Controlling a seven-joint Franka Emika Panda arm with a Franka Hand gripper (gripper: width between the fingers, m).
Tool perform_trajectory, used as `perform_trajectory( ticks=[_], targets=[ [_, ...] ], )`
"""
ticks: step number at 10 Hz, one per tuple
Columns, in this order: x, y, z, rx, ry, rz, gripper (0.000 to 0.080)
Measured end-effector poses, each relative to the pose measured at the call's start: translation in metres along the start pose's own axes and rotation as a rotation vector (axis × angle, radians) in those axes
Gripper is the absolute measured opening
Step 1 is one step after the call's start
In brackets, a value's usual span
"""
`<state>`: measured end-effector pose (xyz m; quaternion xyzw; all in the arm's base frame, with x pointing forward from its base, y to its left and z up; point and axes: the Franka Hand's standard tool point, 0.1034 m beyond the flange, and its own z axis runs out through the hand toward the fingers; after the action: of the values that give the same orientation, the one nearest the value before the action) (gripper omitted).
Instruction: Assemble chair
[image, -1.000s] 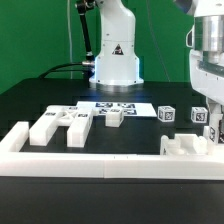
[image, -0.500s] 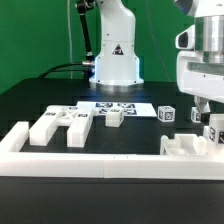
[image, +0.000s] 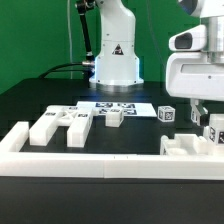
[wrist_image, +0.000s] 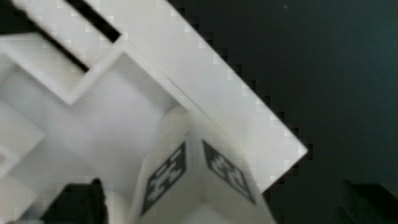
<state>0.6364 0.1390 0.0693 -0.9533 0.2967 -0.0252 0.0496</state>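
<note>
The chair is in loose matte-white pieces with black-and-white tags. A group of blocks (image: 60, 125) lies at the exterior view's left, with a small block (image: 113, 117) and a tagged cube (image: 167, 113) further right. A tagged piece (image: 213, 130) stands at the far right, to the right of a notched piece (image: 185, 147) that sits against the rail. My gripper (image: 208, 108) hangs open just above the tagged piece, holding nothing. In the wrist view the tagged piece (wrist_image: 196, 165) lies between my dark fingers (wrist_image: 71, 200), apart from them.
A long white border rail (image: 100, 162) runs along the front and turns up at the left end (image: 15, 138). The marker board (image: 115, 105) lies flat in front of the robot base (image: 115, 60). The table top is black.
My gripper has opened, let go of the tagged piece at the right, and shifted slightly at the same height. The pieces on the table have not moved.
</note>
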Motion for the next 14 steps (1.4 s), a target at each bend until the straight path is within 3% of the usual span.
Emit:
perform_trajectory(
  ticks=[7, 8, 9, 10, 11, 14],
  targets=[
    [0.005, 0.004, -0.001, -0.010, 0.005, -0.508, 0.0649],
    [0.005, 0.004, 0.000, -0.011, 0.005, -0.507, 0.0559],
    [0.005, 0.004, 0.000, -0.011, 0.005, -0.505, 0.0559],
    [0.005, 0.005, 0.000, -0.011, 0.005, -0.504, 0.0339],
    [0.008, 0.009, 0.001, -0.020, 0.006, -0.506, 0.0295],
    [0.010, 0.012, 0.001, -0.020, 0.006, -0.450, 0.0294]
  ],
)
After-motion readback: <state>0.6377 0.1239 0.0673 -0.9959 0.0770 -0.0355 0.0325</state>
